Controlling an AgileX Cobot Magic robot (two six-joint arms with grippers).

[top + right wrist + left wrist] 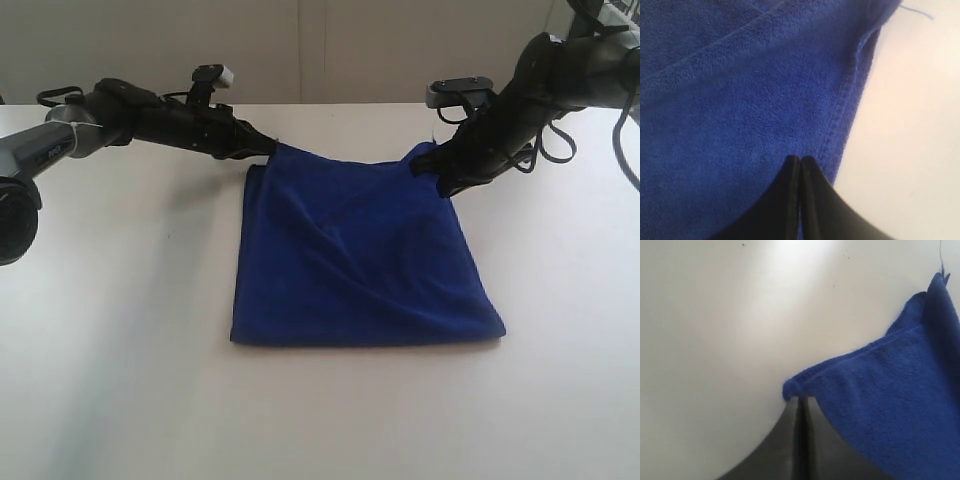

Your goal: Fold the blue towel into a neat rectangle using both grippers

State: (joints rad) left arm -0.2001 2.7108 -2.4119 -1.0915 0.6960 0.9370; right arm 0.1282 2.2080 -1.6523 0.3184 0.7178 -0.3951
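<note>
So the towel (360, 270) sits mid-frame on the white worktop (120, 380) in the exterior view. It's a rough square with its near edge lying flat toward the bottom of the frame. Its two far corners are peaked up off the surface, with the edge between them sagging a bit.

The left hand (268, 148) is on the upper-left corner. In its wrist view the fingers are pressed together at the tip (801, 402), with the hemmed corner of the towel (890, 405) bunched right there, so it's clamped on the cloth. The right hand (440, 172) is on the upper-right corner. Its wrist view shows the tips (801, 159) closed too, sitting against the towel (740, 100) just inside the stitched hem. With that corner lifted toward it in the exterior view, I'd call that a pinch as well.

Progress-wise, the left side looks layered and the shape is more square than long, so my guess is one fold is in. Both corners are gripped, and what's left looks like bringing that far edge over to the near one, letting go and flattening the diagonal wrinkles. Roughly halfway, I'd say.

As for labels, nothing is readable. There's a small pale bit by the right hand that could be a tag, but I can't tell. There's also a faint mark on the left arm that's too small to read.
</note>
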